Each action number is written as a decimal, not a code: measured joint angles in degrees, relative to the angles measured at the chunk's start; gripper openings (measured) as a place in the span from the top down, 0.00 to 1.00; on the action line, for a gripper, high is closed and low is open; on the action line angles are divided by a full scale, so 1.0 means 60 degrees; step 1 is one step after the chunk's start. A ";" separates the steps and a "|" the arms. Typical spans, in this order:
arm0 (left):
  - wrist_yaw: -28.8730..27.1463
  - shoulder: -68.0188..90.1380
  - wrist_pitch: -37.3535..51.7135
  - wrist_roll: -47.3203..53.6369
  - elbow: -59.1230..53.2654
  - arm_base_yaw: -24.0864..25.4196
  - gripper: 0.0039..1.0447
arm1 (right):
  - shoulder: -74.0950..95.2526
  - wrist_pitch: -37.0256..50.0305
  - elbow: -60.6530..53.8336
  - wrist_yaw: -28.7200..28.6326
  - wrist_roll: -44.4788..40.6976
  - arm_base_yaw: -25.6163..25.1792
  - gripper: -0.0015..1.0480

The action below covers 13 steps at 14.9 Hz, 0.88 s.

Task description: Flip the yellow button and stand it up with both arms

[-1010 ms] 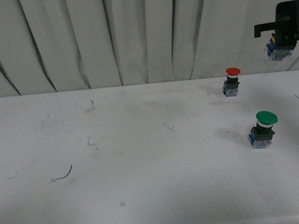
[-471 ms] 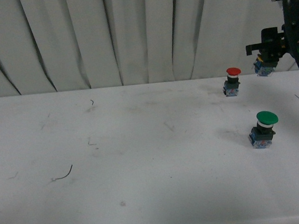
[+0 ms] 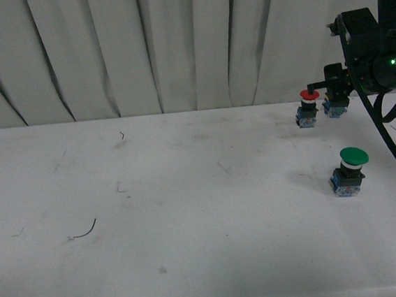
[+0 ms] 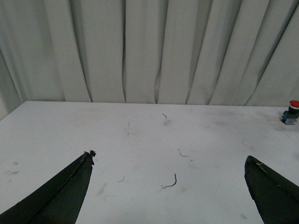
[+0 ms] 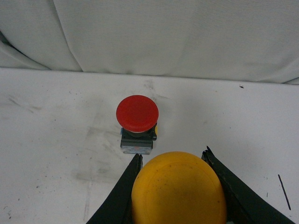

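Observation:
My right gripper (image 3: 334,95) is shut on the yellow button, holding it above the table at the back right, right beside the red button (image 3: 308,108) in the front view. From the front only the button's blue-grey block (image 3: 333,109) shows, hanging below the fingers. The right wrist view has the round yellow cap (image 5: 177,192) clamped between both black fingers of the right gripper (image 5: 172,155), cap facing the camera. My left gripper (image 4: 169,159) is open over bare table with nothing between its fingers; the front view does not show it.
The red button (image 5: 137,113) stands upright just beyond the held cap. A larger green-capped button (image 3: 349,170) stands nearer the front right. A thin wire scrap (image 3: 85,231) lies at the left on the white table (image 3: 190,212). Pleated white curtains close off the back.
My right gripper has come down and leftward with the yellow button, from high at the right edge to lower above the table, beside the red button in the front view. The other buttons have not moved.

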 joint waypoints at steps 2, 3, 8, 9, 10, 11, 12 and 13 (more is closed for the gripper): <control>0.0000 0.0000 0.0000 0.0000 0.0000 0.0000 0.06 | -0.0018 0.0444 -0.0535 -0.0007 0.0087 0.0076 0.66; 0.0000 0.0000 0.0000 0.0000 0.0000 0.0000 0.06 | -0.0018 0.0532 -0.0885 -0.0011 0.0135 0.0124 0.66; 0.0000 0.0000 0.0000 0.0000 0.0000 0.0000 0.06 | 0.0044 0.0841 -0.1293 0.0033 0.0335 0.0444 0.66; 0.0000 0.0000 0.0000 0.0000 0.0000 0.0000 0.06 | 0.0142 0.0820 -0.1290 0.0084 0.0335 0.0499 0.66; 0.0000 0.0000 -0.0004 0.0000 0.0000 0.0000 0.06 | 0.0226 0.0740 -0.1275 0.0098 0.0331 0.0499 0.66; 0.0000 0.0000 0.0000 0.0000 0.0000 0.0000 0.06 | 0.0317 0.0689 -0.1217 0.0157 0.0331 0.0495 0.66; 0.0000 0.0000 0.0000 0.0000 0.0000 0.0000 0.06 | 0.0375 0.0612 -0.1140 0.0215 0.0328 0.0488 0.66; 0.0000 0.0000 -0.0004 0.0000 0.0000 0.0000 0.06 | 0.0423 0.0557 -0.1056 0.0270 0.0313 0.0488 0.66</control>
